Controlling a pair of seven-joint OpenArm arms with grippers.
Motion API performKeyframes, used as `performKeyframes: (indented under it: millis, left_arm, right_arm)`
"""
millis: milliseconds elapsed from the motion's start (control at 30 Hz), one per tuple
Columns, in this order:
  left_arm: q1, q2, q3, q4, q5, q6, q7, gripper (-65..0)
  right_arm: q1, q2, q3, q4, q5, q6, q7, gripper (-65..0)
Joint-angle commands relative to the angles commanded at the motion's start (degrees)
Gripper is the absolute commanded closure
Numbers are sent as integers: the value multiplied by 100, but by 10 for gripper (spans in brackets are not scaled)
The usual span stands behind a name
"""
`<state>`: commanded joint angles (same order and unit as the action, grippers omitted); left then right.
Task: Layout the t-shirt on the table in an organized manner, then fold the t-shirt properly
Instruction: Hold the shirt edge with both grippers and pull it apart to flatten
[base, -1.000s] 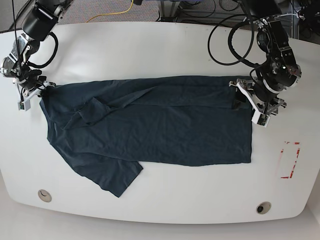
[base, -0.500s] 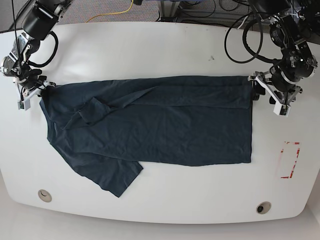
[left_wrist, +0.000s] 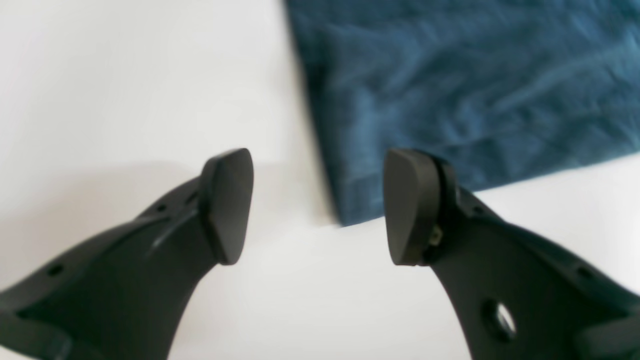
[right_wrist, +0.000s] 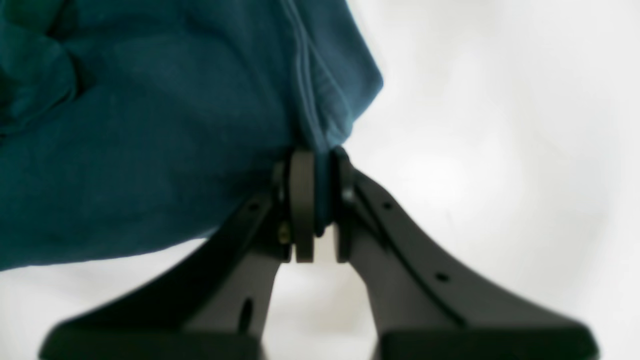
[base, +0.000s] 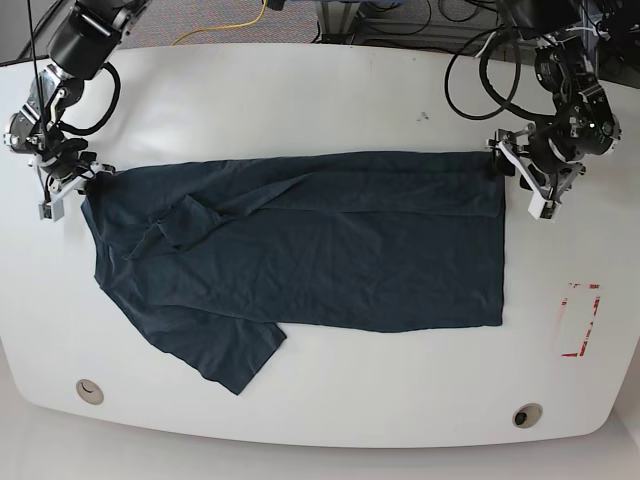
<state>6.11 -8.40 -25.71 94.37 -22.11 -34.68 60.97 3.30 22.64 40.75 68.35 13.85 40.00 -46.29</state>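
The dark navy t-shirt (base: 300, 250) lies spread on the white table (base: 300, 100), with one sleeve folded over its chest and another sticking out toward the front left. My left gripper (base: 516, 177) is open at the shirt's far right corner. In the left wrist view, that corner of the t-shirt (left_wrist: 450, 75) lies flat on the table between the spread fingers of the gripper (left_wrist: 317, 207). My right gripper (base: 72, 186) is at the shirt's far left corner. The right wrist view shows this gripper (right_wrist: 315, 200) shut on a bunched edge of the t-shirt (right_wrist: 150, 150).
A red tape rectangle (base: 580, 320) marks the table at the right. Round grommet holes sit near the front edge at the left (base: 89, 391) and at the right (base: 526, 415). Cables (base: 470, 70) loop behind the arm on the right, and a yellow cord (base: 225, 30) lies beyond the back edge.
The left gripper moved out to the right past the shirt's far right corner, then came back slightly toward the corner. The right gripper has kept its hold at the left.
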Motion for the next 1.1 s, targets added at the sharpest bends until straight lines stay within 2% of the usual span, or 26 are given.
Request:
performKeyframes:
  millis: [133, 300, 500, 700, 733, 933, 1100]
  left_arm:
    - [-9, 9, 273, -62, 0, 9, -26, -388]
    - [26, 0, 387, -79, 26, 9, -273, -386]
    - [79, 9, 633, -264, 571, 9, -308, -386]
    - [105, 18, 642, -308, 615, -26, -308, -374]
    - [114, 18, 633, -299, 615, -26, -308, -349]
    - [105, -9, 624, -352, 659, 9, -290, -107]
    - [202, -35, 615, -237, 659, 9, -281, -79]
  right_arm:
    - [-35, 0, 0, 0, 9, 0, 0, -55]
    - [-44, 0, 35, 9, 9, 0, 0, -55]
    - [-62, 0, 44, 18, 9, 0, 0, -55]
    - [-79, 0, 53, 185, 9, 0, 0, -55]
    - [-79, 0, 53, 202, 9, 0, 0, -55]
    - [-123, 0, 53, 202, 9, 0, -9, -52]
    - [-246, 0, 53, 360, 9, 0, -9, -51]
